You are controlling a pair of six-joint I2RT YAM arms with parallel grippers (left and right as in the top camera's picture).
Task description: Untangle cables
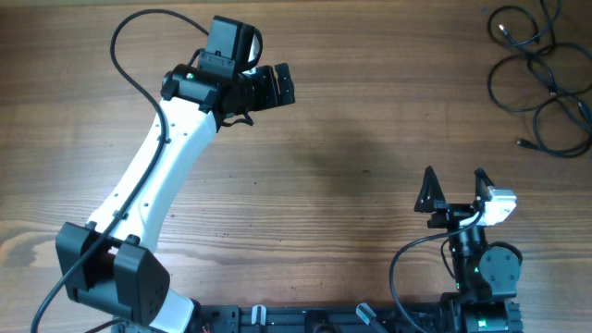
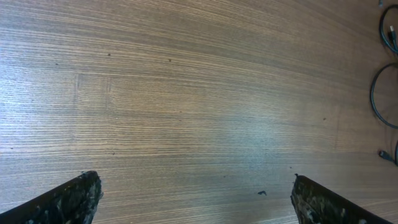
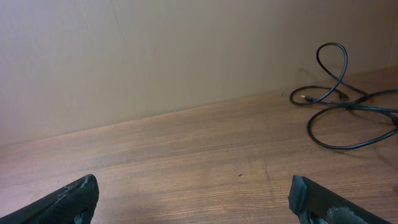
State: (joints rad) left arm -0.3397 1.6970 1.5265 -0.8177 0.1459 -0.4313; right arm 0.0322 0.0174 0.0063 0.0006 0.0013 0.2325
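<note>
2 arms over a wooden surface (image 1: 351,166), viewed from overhead.

Left arm: stretched long from its base at 7 o'clock up toward 11 o'clock, white link slanted, wrist bent to aim the left gripper (image 1: 285,85) toward 3 o'clock. Spread wide, with nothing between the jaws. From the left wrist camera, only bare wood grain ahead of the left gripper (image 2: 196,205), its 2 dark fingers (image 2: 68,199) low in the frame corners.

Right arm: folded compact at 5 o'clock, standing close over its base, with the right gripper (image 1: 454,190) aimed toward 12 o'clock. Likewise spread apart and holding nothing.

Cables (image 1: 535,57): lying at 2 o'clock in the far right corner of the surface, in several loose overlapping loops of thin black cord, with small plug ends poking out. Well apart from both grippers, touched by neither. Visible at 2 o'clock from the right wrist camera as cables (image 3: 343,98) ahead of the right gripper (image 3: 199,205), and at 3 o'clock along the frame edge from the left wrist camera as cables (image 2: 372,93).
</note>
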